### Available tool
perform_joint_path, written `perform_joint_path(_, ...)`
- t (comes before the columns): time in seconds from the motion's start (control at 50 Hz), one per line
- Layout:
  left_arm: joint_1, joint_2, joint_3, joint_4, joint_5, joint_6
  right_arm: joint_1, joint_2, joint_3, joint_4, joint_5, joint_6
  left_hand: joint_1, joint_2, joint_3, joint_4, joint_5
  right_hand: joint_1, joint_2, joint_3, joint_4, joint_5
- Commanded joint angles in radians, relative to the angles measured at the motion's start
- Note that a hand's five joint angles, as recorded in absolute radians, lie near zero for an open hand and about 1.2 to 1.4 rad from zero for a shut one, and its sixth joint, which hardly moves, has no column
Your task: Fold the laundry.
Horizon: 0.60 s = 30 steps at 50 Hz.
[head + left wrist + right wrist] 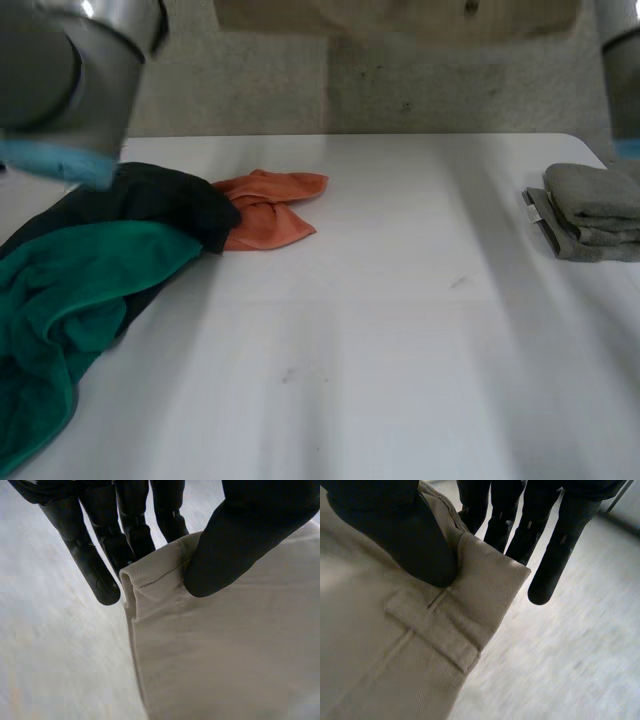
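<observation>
Left wrist view: left hand (250,540) pinches a top corner of the beige trousers (225,650), thumb against straight fingers (90,560). At the opposite waistband corner the right hand (405,535) pinches likewise, by a belt loop (430,635). Judged: waistband's long axis runs hand to hand. On the table (400,350) beyond: green cloth (70,290) at 8 o'clock, orange cloth (265,210) 10, grey folded stack (590,210) 3.

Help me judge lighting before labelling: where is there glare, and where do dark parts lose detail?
Head view: no glare on the white table; the black cloth shows little detail. Left wrist view: the left robot hand, pinching the beige garment, reads as a dark mass. Right wrist view: likewise the right robot hand.
</observation>
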Motion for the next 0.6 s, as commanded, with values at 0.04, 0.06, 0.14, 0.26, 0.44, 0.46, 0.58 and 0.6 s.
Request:
perform_joint_path(0.04,-0.014,0.001,-0.39,-0.024,0.005,0.027,-0.007,0.012,0.265,0.178,-0.046,-0.072,0.262,0.198,0.203,0.198,0.213,0.277,0.225,0.21,0.198,0.205)
perform_joint_path(0.06,-0.018,-0.003,-0.426,-0.024,0.007,0.031,-0.008,0.016,0.294,0.187,-0.052,-0.086,0.262,0.198,0.203,0.198,0.213,0.277,0.225,0.21,0.198,0.205)
perform_joint_path(0.14,-0.04,-0.023,-0.585,-0.024,0.007,0.053,-0.019,0.045,0.428,0.253,-0.086,-0.167,0.262,0.198,0.203,0.198,0.213,0.277,0.225,0.21,0.198,0.205)
perform_joint_path(0.26,-0.053,-0.016,-0.736,-0.047,0.007,0.082,-0.041,0.073,0.564,0.412,-0.115,-0.341,0.262,0.198,0.203,0.198,0.213,0.277,0.225,0.21,0.198,0.205)
perform_joint_path(0.44,-0.081,0.128,-0.822,-0.33,0.016,0.091,-0.077,-0.048,0.637,0.837,-0.097,-0.514,0.262,0.198,0.203,0.198,0.213,0.277,0.225,0.21,0.198,0.205)
perform_joint_path(0.46,-0.093,0.153,-0.829,-0.393,0.019,0.097,-0.087,-0.085,0.655,0.924,-0.097,-0.546,0.262,0.198,0.203,0.198,0.213,0.277,0.225,0.21,0.198,0.205)
perform_joint_path(0.58,-0.142,0.202,-0.856,-0.609,0.021,0.155,-0.12,-0.218,0.752,1.138,-0.103,-0.7,0.262,0.198,0.203,0.198,0.213,0.277,0.225,0.21,0.198,0.205)
perform_joint_path(0.6,-0.155,0.207,-0.857,-0.66,0.019,0.177,-0.134,-0.247,0.775,1.17,-0.104,-0.753,0.262,0.198,0.203,0.198,0.213,0.277,0.225,0.21,0.198,0.205)
